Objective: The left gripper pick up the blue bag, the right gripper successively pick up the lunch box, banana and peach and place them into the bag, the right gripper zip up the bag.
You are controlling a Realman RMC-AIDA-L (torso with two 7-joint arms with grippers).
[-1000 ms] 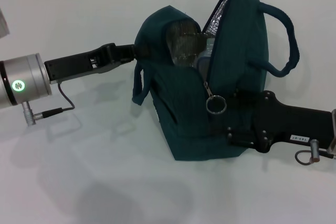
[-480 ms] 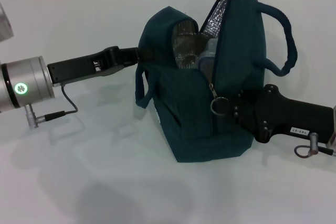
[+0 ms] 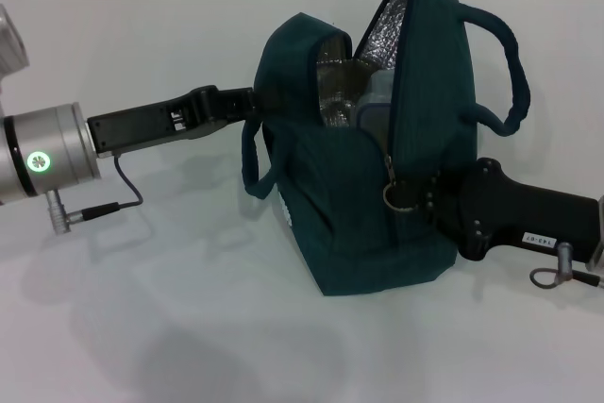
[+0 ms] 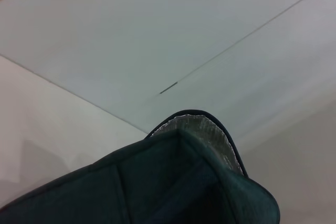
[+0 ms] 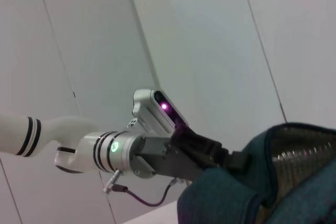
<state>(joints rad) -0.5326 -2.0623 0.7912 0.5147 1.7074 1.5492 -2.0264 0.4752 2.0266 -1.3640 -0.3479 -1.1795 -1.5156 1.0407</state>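
The blue bag [image 3: 349, 205] stands upright mid-table with its top gaping and the silver foil lining [image 3: 382, 30] showing. Inside the mouth a pale shape, the lunch box [image 3: 375, 92], peeks out. My left gripper [image 3: 248, 101] is shut on the bag's left rim; the right wrist view shows it [image 5: 231, 159] clamped to that edge of the bag [image 5: 294, 182]. The right gripper [image 3: 423, 200] presses against the bag's front right side, right at the ring zipper pull [image 3: 397, 195]. Banana and peach are hidden. The left wrist view shows only the bag's rim [image 4: 173, 182].
The white table [image 3: 189, 318] lies bare in front and to the left. A loop handle [image 3: 510, 73] sticks out on the bag's right, another [image 3: 253, 162] hangs on its left. A cable [image 3: 113, 197] dangles under my left wrist.
The right gripper moved only slightly, staying by the ring pull. Bag and left gripper shifted slightly to the right.
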